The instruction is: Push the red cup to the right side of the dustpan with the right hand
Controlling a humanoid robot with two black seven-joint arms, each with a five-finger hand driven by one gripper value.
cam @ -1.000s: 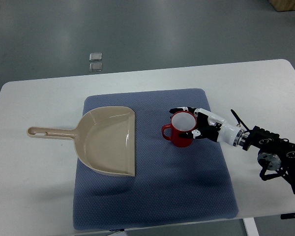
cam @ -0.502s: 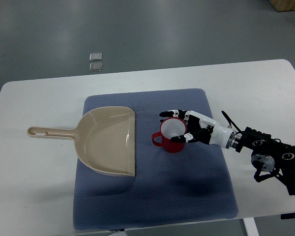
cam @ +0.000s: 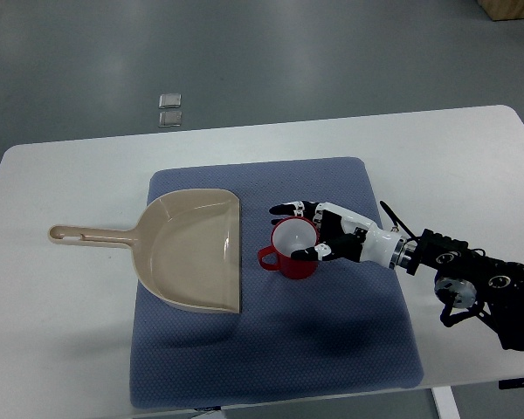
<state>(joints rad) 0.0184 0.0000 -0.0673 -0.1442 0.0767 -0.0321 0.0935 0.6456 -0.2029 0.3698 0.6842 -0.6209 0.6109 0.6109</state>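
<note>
A red cup (cam: 288, 249) with a white inside stands upright on the blue mat (cam: 271, 349), its handle pointing left toward the dustpan. The beige dustpan (cam: 192, 249) lies on the mat's left part, its handle reaching left onto the white table. The cup is a short gap to the right of the dustpan's open edge. My right hand (cam: 319, 231) comes in from the right and lies against the cup's right side, fingers spread and curved around its rim and wall, without lifting it. The left arm is not in view.
The white table (cam: 472, 157) carries the mat. Two small clear square pieces (cam: 169, 109) lie on the grey floor beyond the table's far edge. The right forearm (cam: 472, 279) stretches over the table's right side.
My right hand has moved left and slightly toward the front, sliding the red cup across the mat closer to the dustpan. The dustpan has not moved.
</note>
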